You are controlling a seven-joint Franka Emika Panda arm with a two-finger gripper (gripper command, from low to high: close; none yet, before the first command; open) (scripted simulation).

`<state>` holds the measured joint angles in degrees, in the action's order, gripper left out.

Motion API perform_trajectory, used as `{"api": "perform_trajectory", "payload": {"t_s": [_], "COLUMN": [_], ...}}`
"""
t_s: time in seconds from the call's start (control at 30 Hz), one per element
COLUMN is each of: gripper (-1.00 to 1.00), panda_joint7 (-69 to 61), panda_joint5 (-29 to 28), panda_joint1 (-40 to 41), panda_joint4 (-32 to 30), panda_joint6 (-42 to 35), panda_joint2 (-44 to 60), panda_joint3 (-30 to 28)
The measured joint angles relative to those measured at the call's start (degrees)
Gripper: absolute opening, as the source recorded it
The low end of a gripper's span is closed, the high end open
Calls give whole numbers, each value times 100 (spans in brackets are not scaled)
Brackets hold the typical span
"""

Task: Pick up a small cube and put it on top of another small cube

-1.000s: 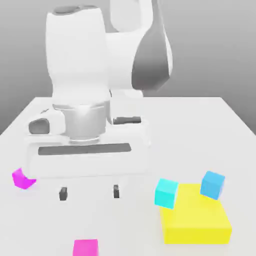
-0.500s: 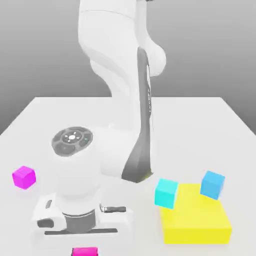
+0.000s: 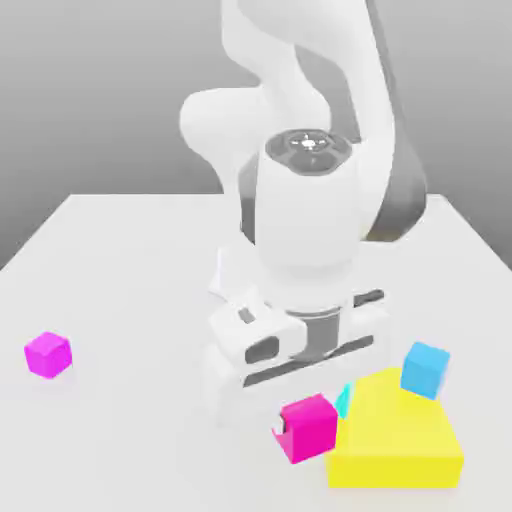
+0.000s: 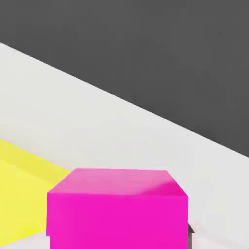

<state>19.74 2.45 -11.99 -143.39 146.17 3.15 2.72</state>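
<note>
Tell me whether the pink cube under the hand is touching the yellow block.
Cannot tell. In the exterior view the pink cube overlaps the edge of the yellow block, with no plain gap or contact; the hand view does not settle it either.

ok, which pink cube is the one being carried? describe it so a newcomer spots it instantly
Start at the flat yellow block near the front of the white table. Just off its edge on the exterior view's left, under the arm's hand, sits the hot-pink cube in the gripper. The other magenta cube is purpler and sits alone far toward the exterior view's left; the two cubes by the block are blue.
</note>
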Motion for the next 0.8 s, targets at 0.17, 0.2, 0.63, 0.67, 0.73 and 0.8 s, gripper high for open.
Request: {"api": "perform_trajectory", "payload": {"t_s": [0.17, 0.2, 0.63, 0.67, 0.73, 0.8], "gripper": [-100, -100, 100, 100, 100, 100], "panda_joint7": [-618, -746, -856, -873, -934, -987], "panda_joint5": [15, 26, -185, -163, -79, -8], "panda_joint1": [-913, -1027, -1282, -1288, -1318, -1344], "panda_joint4": [-578, -693, -1105, -1096, -1048, -988], "panda_joint6": [-317, -373, 676, 603, 249, -198], "panda_joint2": [-909, -1087, -463, -530, -840, -1229], "panda_joint3": [313, 397, 628, 631, 619, 594]}}
